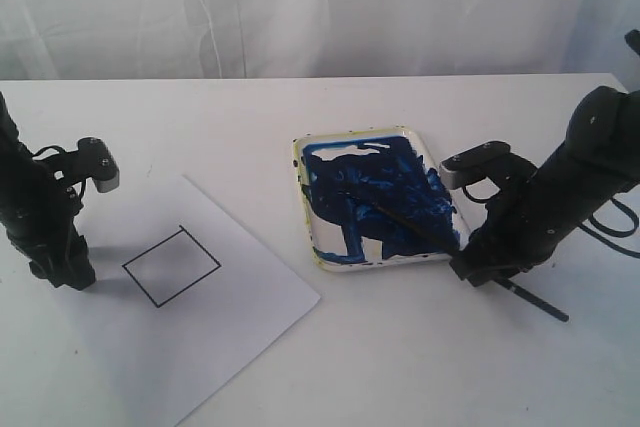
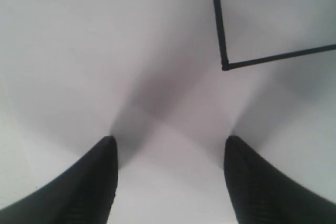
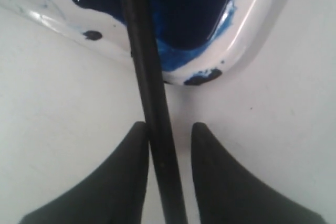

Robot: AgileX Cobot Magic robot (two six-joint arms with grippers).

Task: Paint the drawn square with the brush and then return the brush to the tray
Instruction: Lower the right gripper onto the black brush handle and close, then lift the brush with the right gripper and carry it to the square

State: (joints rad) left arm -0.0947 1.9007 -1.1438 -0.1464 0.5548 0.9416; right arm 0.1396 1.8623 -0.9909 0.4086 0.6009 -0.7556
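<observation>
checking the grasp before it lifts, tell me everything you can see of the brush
The brush is a long, thin, plain black stick, lying slanted across the corner of the tray nearest the right gripper. One end sits in the dark blue paint, where its tip is lost; the other pokes out over the table past the gripper. The jaws straddle its shaft: one finger touches it, the other shows a slight gap.

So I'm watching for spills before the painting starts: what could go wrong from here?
1. The right gripper straddles the brush handle with a gap on one side; closing off-centre could roll it or lose it.
2. Its fingers sit right beside a corner of the tray, so lifting may nudge the tray.
3. The brush tip lies in the blue paint, so it could drip on the paper outside the drawn square.
</observation>
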